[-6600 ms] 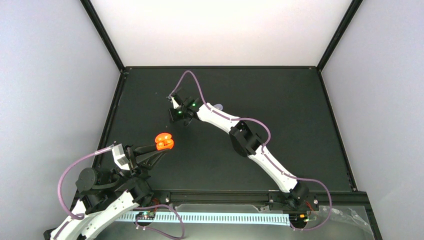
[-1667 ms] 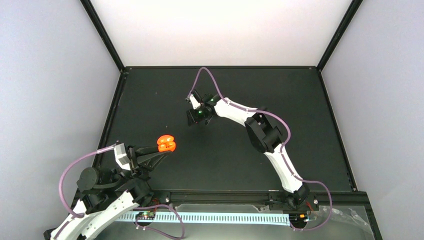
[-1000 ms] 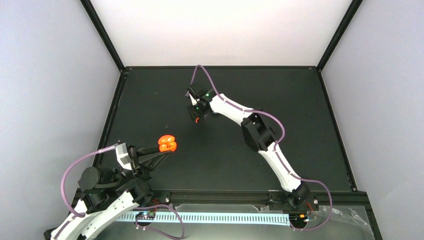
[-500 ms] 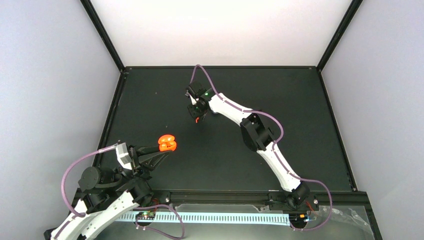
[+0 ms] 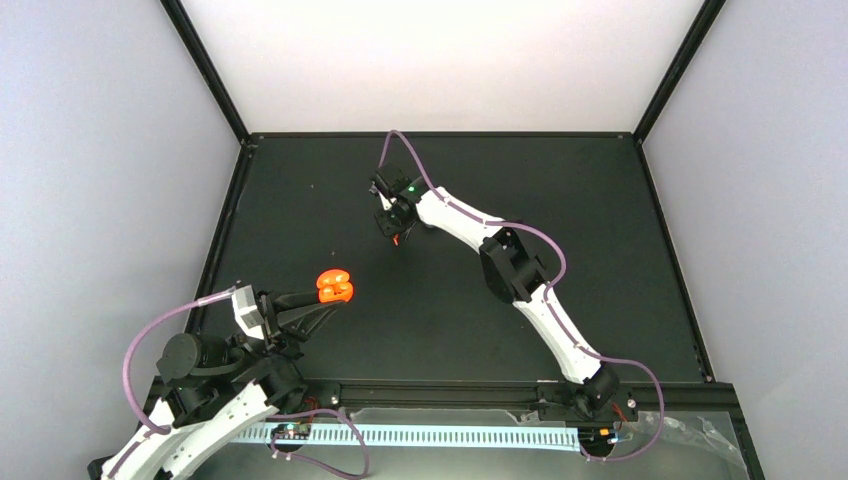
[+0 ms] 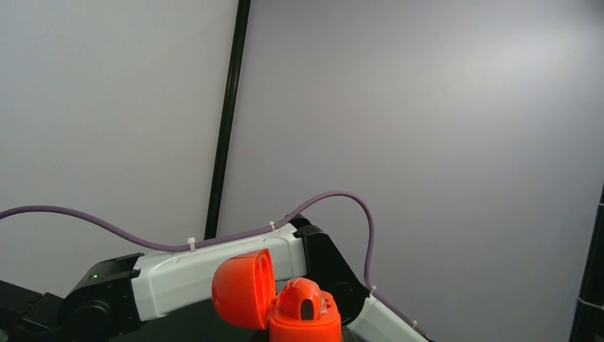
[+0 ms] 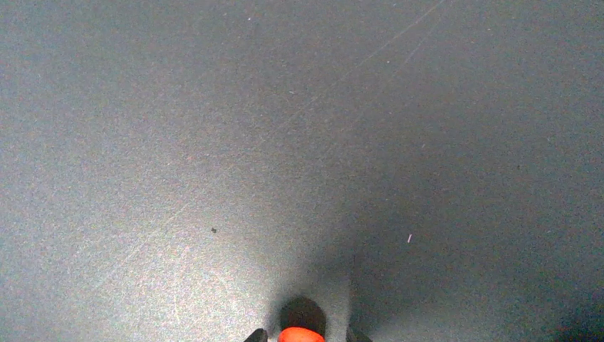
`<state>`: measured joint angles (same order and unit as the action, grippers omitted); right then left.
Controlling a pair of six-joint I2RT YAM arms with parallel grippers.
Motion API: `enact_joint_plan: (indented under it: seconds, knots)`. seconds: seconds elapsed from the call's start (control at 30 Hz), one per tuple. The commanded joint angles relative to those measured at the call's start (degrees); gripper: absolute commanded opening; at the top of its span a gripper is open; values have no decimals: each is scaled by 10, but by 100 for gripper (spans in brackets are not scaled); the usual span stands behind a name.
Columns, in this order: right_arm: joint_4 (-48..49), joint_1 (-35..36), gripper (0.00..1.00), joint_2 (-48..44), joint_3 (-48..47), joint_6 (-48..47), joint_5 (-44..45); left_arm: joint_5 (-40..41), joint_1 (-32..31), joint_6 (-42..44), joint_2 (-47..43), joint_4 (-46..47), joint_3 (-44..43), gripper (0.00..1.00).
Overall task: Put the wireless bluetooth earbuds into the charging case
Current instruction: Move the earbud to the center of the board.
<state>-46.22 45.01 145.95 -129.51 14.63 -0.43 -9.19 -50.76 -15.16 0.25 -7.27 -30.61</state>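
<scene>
My left gripper (image 5: 322, 300) is shut on the base of an open red-orange charging case (image 5: 333, 287) and holds it above the near left of the table. In the left wrist view the case (image 6: 305, 317) stands upright with its lid (image 6: 242, 288) swung open to the left. A rounded orange part with a dark slot sits in the top. My right gripper (image 5: 393, 230) points down at the mat in the far middle, with a red-orange earbud (image 5: 397, 240) between its tips. The right wrist view shows the earbud (image 7: 300, 335) at the bottom edge, a dark shadow just beyond it. No lavender buds are in view.
The black mat (image 5: 600, 230) covers the table inside a black frame with white walls on three sides. The right arm's white links (image 6: 214, 274) and purple cable cross behind the case in the left wrist view.
My right arm swung right and then drew back over the far middle. The red-orange earbud appeared at its tips about a second ago. It has hardly moved since. My left arm and the case stayed still.
</scene>
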Motion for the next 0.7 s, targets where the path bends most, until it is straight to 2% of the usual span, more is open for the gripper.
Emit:
enact_joint_plan:
  seconds: [0.0,0.4,0.67]
  knots:
    - [-37,12,30,19,7,-7,6,7,-3,6,-68,-6,-6,2]
    - [-60,21,23,32,4,-6,35,1,-3,-2,-73,-6,-5,2]
    - [-94,32,23,54,-35,-2,63,-1,-3,-6,-81,-10,-5,2]
